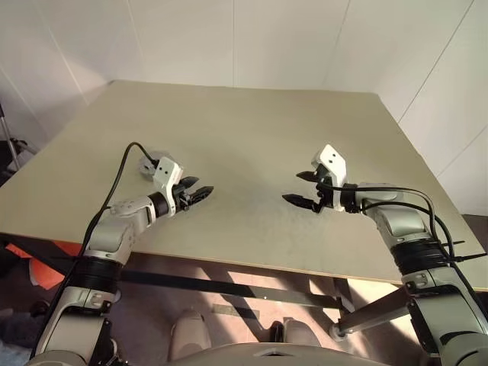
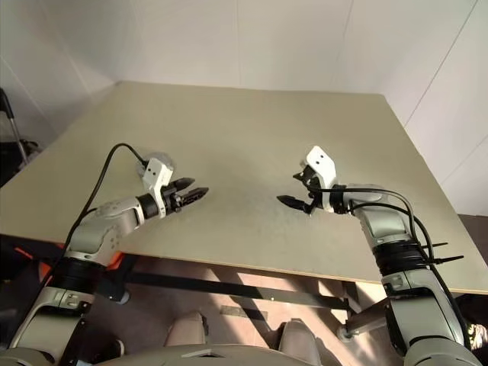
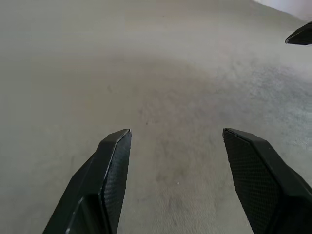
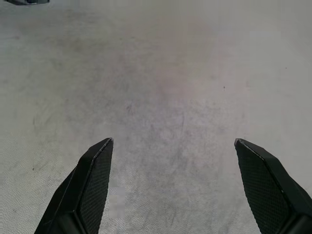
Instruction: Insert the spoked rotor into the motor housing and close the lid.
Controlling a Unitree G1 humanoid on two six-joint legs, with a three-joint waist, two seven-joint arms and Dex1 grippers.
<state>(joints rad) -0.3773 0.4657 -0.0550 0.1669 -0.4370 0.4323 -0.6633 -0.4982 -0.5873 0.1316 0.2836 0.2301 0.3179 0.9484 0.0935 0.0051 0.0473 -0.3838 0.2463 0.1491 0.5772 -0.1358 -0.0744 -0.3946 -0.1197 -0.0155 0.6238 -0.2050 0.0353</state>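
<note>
Both your left pincer [image 1: 204,190] and right pincer [image 1: 299,188] hang wide and empty over the table; a round grey part lies outside their grip, behind the left one, so grip and handling stay unjudged.

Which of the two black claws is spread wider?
The right gripper, on the arm at the picture's right. Its two fingers stand far apart above the table, while the left gripper is open too, but with a narrower gap.
</note>
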